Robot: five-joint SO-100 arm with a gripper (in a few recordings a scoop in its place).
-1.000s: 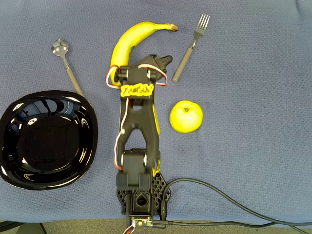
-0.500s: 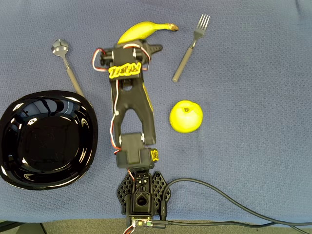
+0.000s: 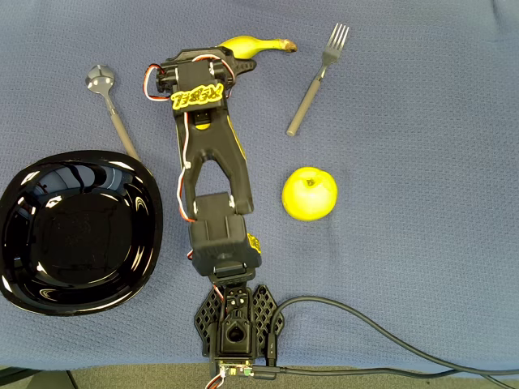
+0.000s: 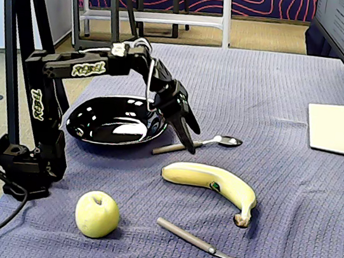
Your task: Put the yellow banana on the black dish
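The yellow banana lies on the blue cloth between a spoon and a fork. In the overhead view only its dark-tipped end shows past the arm's wrist. The black dish sits at the left in the overhead view, and in the fixed view the black dish lies behind the gripper. My gripper hangs in the air, pointing down, a little above and behind the banana's middle. Its fingers are partly open and hold nothing.
A yellow-green apple sits right of the arm, and in the fixed view the apple is near the front. A fork lies right of the banana. A spoon lies above the dish. A monitor foot stands at the right.
The arm has reached farther up the overhead picture. Its wrist now covers most of the banana, where before it stood over the banana's lower end. Nothing else has moved.
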